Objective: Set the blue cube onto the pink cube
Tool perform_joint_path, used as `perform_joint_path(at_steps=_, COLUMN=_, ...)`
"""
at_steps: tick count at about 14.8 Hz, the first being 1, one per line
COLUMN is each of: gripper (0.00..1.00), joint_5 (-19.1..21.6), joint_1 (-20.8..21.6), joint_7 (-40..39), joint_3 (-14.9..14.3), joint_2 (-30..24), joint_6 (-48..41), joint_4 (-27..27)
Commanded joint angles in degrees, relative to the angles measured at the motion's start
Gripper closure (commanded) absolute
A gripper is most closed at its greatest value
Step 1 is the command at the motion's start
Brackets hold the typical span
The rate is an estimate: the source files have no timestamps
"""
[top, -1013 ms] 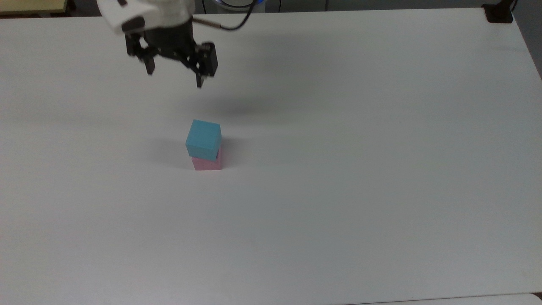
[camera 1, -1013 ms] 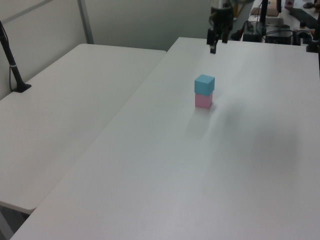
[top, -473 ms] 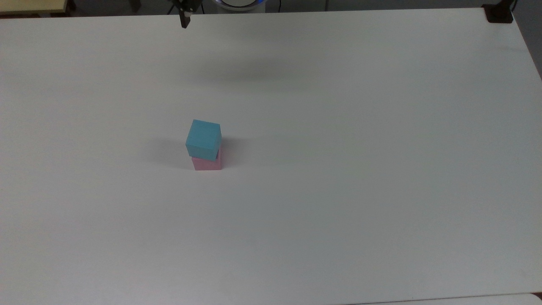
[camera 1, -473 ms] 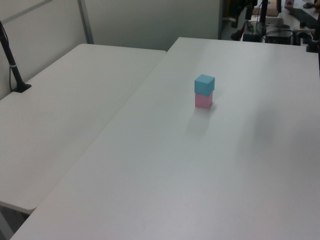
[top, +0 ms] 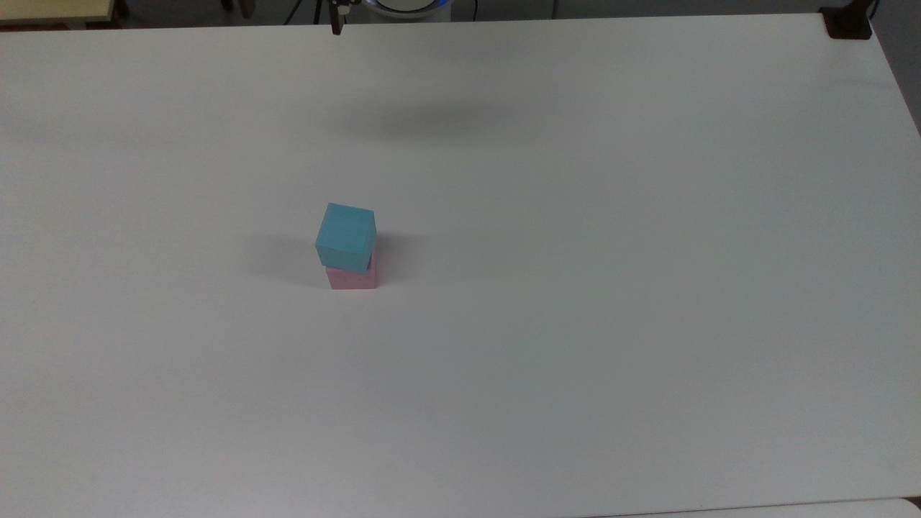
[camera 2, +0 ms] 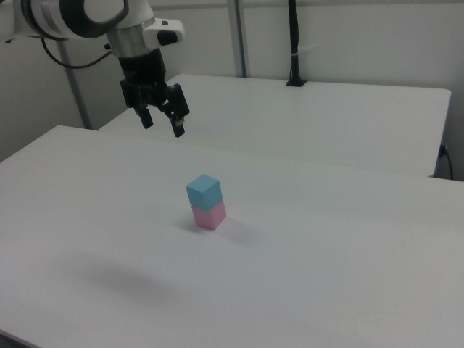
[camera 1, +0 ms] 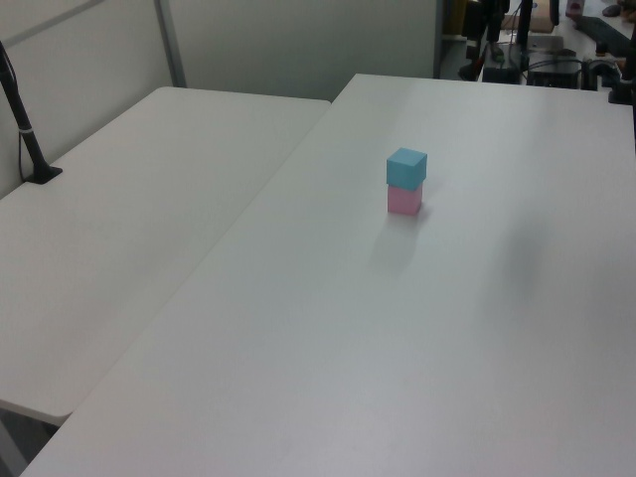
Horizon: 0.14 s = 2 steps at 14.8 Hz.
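- Top view: the small sky-blue matte cube (top: 346,236) sits on the small pale pink matte cube (top: 352,278), a little left of centre on the white surface (top: 611,324). The blue one is turned slightly, so a pink corner peeks out at 4 o'clock. A second ago the black two-finger end effector (top: 336,23) hung near the stack at 11 o'clock; now one dark fingertip pokes in at the frame's 12 o'clock edge, and a soft shadow lies on the surface between it and the cubes. I judge the stacking done and the arm retreating.
- Left view: the blue cube (camera 1: 406,167) rests flush on the pink cube (camera 1: 404,201), upright and not tilted, in the same place as a second ago. A second white table (camera 1: 129,199) adjoins at 9 o'clock, with a black post (camera 1: 22,119) at its far edge; cables and equipment (camera 1: 556,60) lie at 1 o'clock. Nothing stands near the stack.
- Right view: the end effector (camera 2: 161,116) hangs high at 11 o'clock of the stack, well apart from it, its fingers spread wide and holding nothing. The blue cube (camera 2: 204,191) tops the pink cube (camera 2: 209,215), with open surface all round.
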Motion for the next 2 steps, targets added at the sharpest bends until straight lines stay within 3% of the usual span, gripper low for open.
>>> perform_joint_path(at_steps=1, gripper=0.0, joint_5=0.31, joint_1=0.92, joint_7=-3.59, joint_3=-1.37, joint_2=-1.25, joint_6=2.08, joint_4=-1.58)
perform_joint_path(at_steps=2, gripper=0.0, joint_5=0.4, joint_1=0.92, joint_7=-3.5, joint_3=-1.37, joint_2=-1.25, joint_6=1.91, joint_4=-1.58)
